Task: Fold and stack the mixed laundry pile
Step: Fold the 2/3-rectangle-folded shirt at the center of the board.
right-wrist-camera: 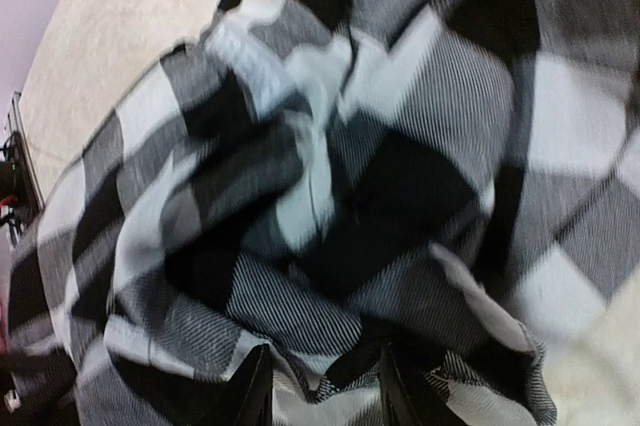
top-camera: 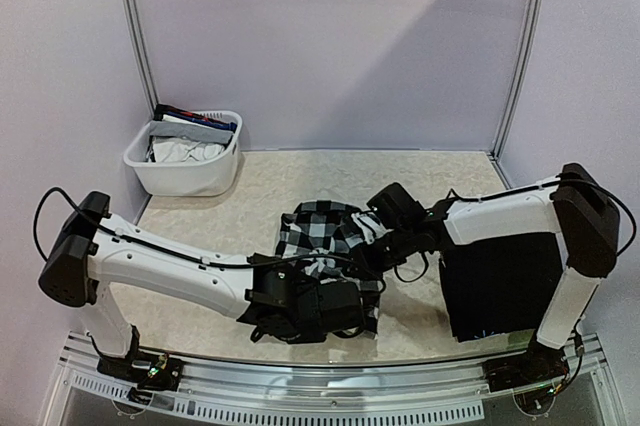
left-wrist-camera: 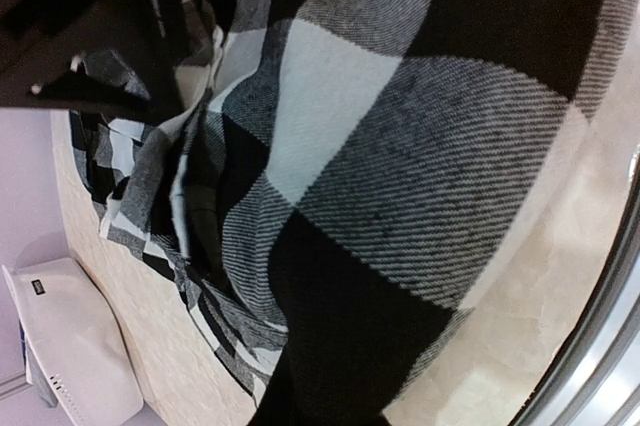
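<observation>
The black-and-white checkered shirt (top-camera: 318, 231) lies crumpled at the table's middle. It fills the left wrist view (left-wrist-camera: 400, 146) and the right wrist view (right-wrist-camera: 330, 176). My left gripper (top-camera: 348, 308) is at the shirt's near edge, shut on the cloth, which drapes over its fingers and hides them. My right gripper (top-camera: 372, 234) presses into the shirt's far right side. Its fingertips (right-wrist-camera: 255, 396) stand apart with a bunched fold between them. A dark folded garment (top-camera: 500, 291) lies flat at the right. More of the laundry pile (top-camera: 190, 141) sits in the basket.
The white plastic basket (top-camera: 185, 171) stands at the back left corner, also seen low in the left wrist view (left-wrist-camera: 75, 346). Purple walls close the back and sides. The metal rail (top-camera: 320, 401) runs along the near edge.
</observation>
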Available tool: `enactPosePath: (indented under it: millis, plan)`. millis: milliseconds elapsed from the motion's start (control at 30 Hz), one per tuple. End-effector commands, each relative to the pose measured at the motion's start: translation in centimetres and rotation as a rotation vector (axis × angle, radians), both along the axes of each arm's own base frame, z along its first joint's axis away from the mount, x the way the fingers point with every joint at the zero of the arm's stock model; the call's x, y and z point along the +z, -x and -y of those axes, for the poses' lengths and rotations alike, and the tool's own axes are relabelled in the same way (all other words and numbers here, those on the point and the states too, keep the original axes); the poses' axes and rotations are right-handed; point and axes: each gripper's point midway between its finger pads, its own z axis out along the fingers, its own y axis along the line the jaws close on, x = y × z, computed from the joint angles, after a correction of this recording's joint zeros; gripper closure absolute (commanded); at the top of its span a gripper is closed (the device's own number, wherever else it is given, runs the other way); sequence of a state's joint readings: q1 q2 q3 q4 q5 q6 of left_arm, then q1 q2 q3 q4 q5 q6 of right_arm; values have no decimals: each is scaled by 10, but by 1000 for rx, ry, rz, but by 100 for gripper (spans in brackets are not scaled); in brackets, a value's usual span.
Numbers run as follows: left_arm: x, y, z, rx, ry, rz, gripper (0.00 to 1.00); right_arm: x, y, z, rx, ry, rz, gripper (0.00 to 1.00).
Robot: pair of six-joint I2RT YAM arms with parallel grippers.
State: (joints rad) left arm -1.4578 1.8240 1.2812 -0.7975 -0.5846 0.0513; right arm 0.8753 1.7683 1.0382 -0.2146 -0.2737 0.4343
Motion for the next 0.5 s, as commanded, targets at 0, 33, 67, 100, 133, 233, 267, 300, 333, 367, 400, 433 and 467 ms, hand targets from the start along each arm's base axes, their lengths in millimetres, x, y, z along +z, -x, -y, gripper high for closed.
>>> enactPosePath:
  millis: [0, 33, 67, 100, 133, 233, 267, 300, 333, 367, 400, 433, 467]
  plan:
    - [10, 8, 4, -13, 62, -19, 100, -6, -31, -19, -4, -4, 48, 64]
    - [11, 8, 3, -12, 66, -19, 100, -9, -36, -20, -10, -2, 46, 64]
    - [12, 8, 2, -12, 70, -18, 100, -21, -41, -18, -18, 18, 30, 64]
    - [13, 8, 2, -12, 74, -18, 100, -25, -46, -17, -28, 30, 23, 64]
    - [15, 8, 1, -12, 78, -17, 100, -33, -52, -15, -38, 48, 15, 64]
    - [20, 8, 2, -17, 84, -13, 100, -44, -65, -5, -75, 102, 17, 64]
    - [22, 7, 1, -19, 82, -8, 100, -43, -67, -2, -83, 113, 22, 64]
    - [24, 6, 1, -19, 82, -2, 100, -39, -71, 1, -95, 125, 32, 64]
    - [27, 5, 1, -19, 80, 5, 100, -35, -73, 4, -106, 139, 44, 63]
    - [29, 4, 2, -21, 79, 12, 100, -28, -75, 6, -113, 143, 58, 63]
    - [32, 3, 2, -24, 79, 17, 100, -17, -75, 7, -116, 135, 73, 61]
    - [35, 3, 3, -29, 78, 23, 100, -9, -75, 8, -114, 132, 82, 60]
    - [38, 2, 4, -33, 77, 30, 100, 2, -74, 8, -112, 121, 96, 58]
